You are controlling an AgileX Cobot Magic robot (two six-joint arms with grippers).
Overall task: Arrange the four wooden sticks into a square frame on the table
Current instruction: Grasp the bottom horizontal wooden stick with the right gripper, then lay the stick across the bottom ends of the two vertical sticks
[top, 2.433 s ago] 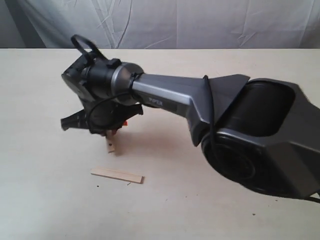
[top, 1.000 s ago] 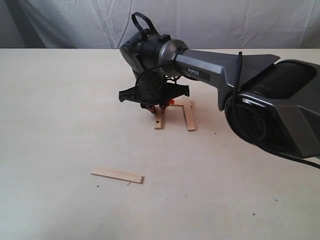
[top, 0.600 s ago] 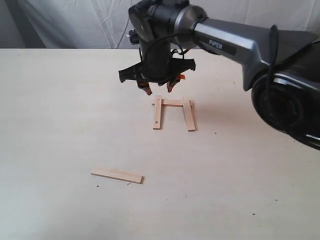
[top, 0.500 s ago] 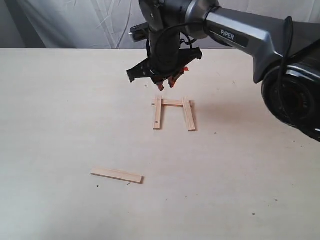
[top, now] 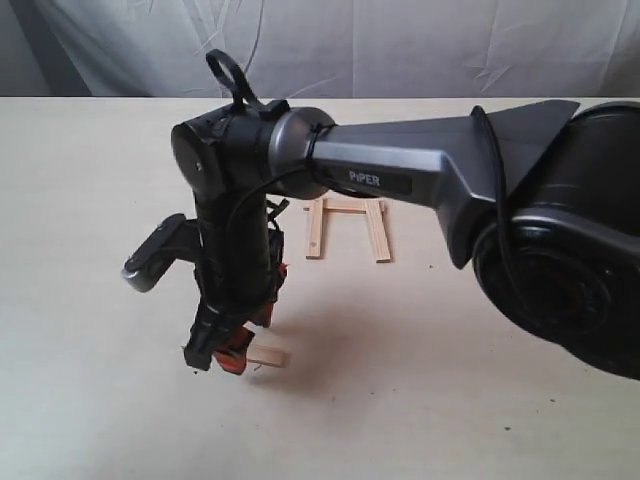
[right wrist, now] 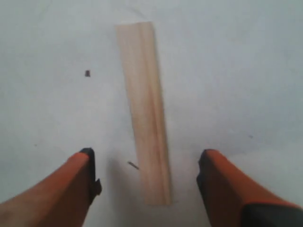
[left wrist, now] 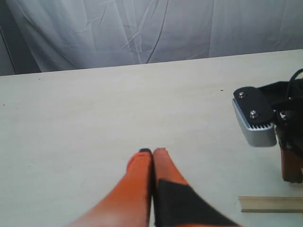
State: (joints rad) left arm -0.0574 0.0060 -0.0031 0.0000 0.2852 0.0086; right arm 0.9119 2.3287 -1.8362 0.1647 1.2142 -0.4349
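R pincer [right wrist: 147,158] spread wide, straddling one end of last stick [right wrist: 142,109], flat on desk [top: 90,400], apart from 3 laid sticks [top: 347,228]. Thin, light, stiff, prob slippy; I'd pinch mid-length, across width. L pincer [left wrist: 152,153] pressed together, empty.

Soft even light, faint shadows, slight blur

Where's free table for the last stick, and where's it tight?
Bare table lies nearer the camera than the U of three sticks, across its open end; also the wide stretch on the exterior view's left. Tight around the loose stick, straddled by the open right gripper.
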